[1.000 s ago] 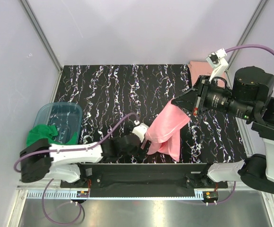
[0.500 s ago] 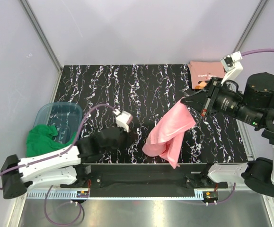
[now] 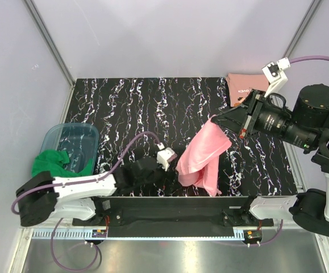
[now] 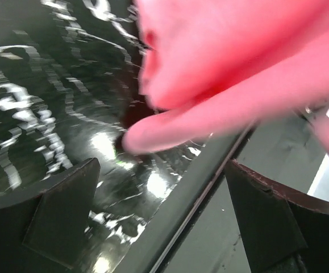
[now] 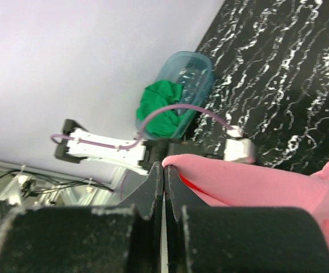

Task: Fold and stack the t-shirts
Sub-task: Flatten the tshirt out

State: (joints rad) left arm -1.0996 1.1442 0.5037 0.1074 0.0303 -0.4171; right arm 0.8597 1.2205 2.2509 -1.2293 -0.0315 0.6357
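Well to the left of the pink t-shirt (image 3: 204,156), at the left edge of the black marbled tabletop (image 3: 136,108), sits a clear blue bin (image 3: 76,139). A green cloth (image 3: 50,162) spills over the bin's near rim. Between the bin and the pink t-shirt, the left arm (image 3: 79,186) lies low along the near edge of the tabletop and points toward the shirt.

The left hand (image 3: 173,169) sits just left of the shirt's lower folds. In the left wrist view its two fingers (image 4: 62,219) stand wide apart with nothing between them. Blurred pink cloth fills the space ahead of and above them. I cannot tell whether either finger touches the cloth.

The pink t-shirt hangs bunched into a long drape over the near right part of the tabletop. Its upper end is raised and its lower end is down by the near edge. I cannot tell whether that lower end rests on the surface.

The right hand (image 3: 215,120) is at the shirt's upper end, closed tight. The right wrist view shows its two fingers (image 5: 153,187) pressed together, with a fold of pink cloth pinched at their tips. The right arm (image 3: 300,122) stretches away from the shirt to the right.

Beyond the pink t-shirt, up and to its right, the salmon t-shirt (image 3: 241,85) lies in the far right corner of the tabletop. It is well apart from the pink one. White lettering shows on it, and the right arm hides part of it.
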